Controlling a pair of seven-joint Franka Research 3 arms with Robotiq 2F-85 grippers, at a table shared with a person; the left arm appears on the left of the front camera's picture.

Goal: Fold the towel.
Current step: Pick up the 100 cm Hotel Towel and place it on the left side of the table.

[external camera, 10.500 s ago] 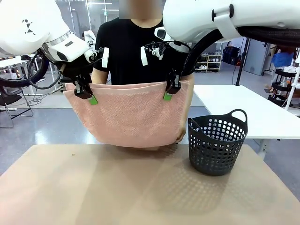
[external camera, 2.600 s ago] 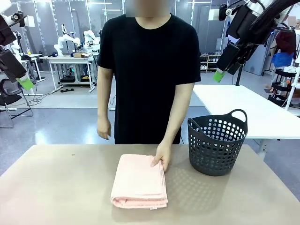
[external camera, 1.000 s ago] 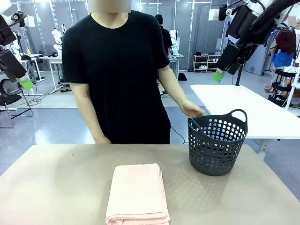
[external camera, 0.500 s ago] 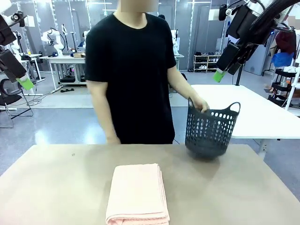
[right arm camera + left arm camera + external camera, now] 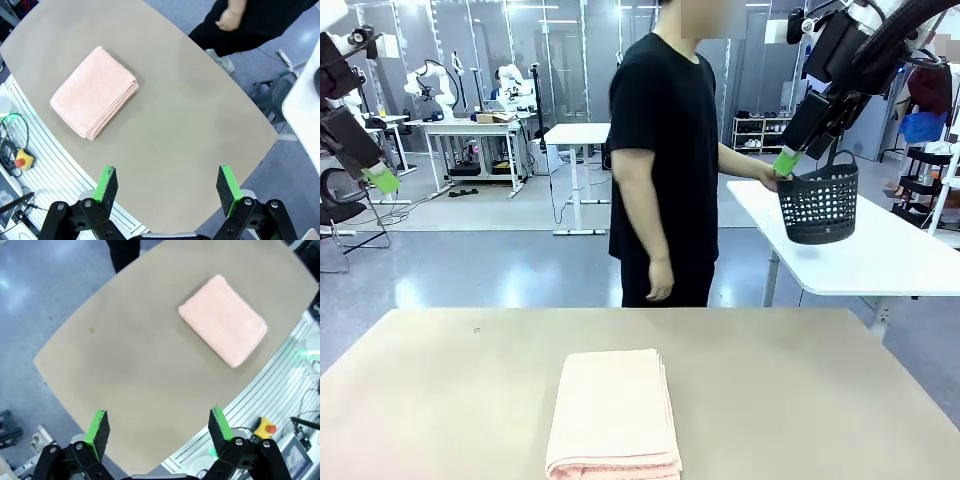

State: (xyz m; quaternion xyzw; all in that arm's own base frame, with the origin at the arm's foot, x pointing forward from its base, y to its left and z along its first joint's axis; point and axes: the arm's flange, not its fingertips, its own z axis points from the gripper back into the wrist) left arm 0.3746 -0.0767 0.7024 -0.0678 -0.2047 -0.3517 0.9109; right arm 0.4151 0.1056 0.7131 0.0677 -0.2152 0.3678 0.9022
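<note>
Now the towel (image 5: 614, 413) lies folded on the near middle of the table (image 5: 800, 390); both grippers (left gripper (image 5: 159, 426), right gripper (image 5: 168, 184)) hang high above, jaws wide apart, empty; a person carries the basket (image 5: 818, 203) away.

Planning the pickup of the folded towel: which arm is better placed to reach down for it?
No clear winner; slightly the left. The towel lies a little to the robot's left of the table's middle. The left claw and the right claw are both open, empty and raised high at the table's sides.
</note>
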